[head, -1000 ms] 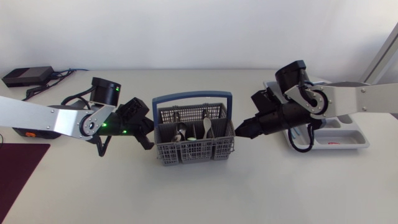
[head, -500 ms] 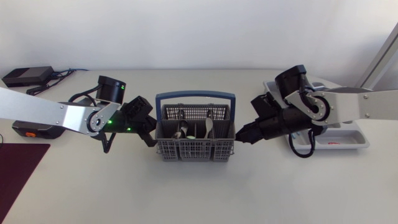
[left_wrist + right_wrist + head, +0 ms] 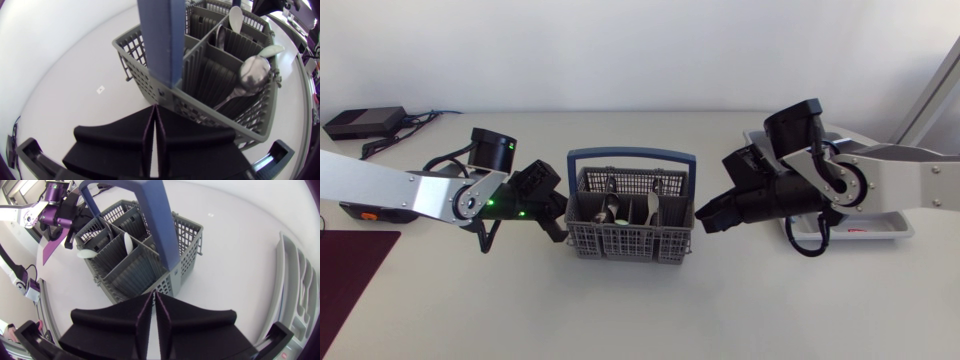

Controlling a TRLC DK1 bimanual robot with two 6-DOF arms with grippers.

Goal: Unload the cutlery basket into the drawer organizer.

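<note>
Left end effector [image 3: 560, 225] beside basket [image 3: 630, 244] wall, right end effector [image 3: 703, 218] opposite

Organizer [image 3: 892, 224] partly behind R arm [image 3: 905, 175]; stems of cutlery [image 3: 611, 211] hidden in basket [image 3: 620, 244].

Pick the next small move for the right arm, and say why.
Probably raise the right gripper and open it above the basket. It is shut and empty at the basket's side wall, as is the left gripper opposite, while spoons stand inside and the drawer organizer lies on that arm's side.
</note>
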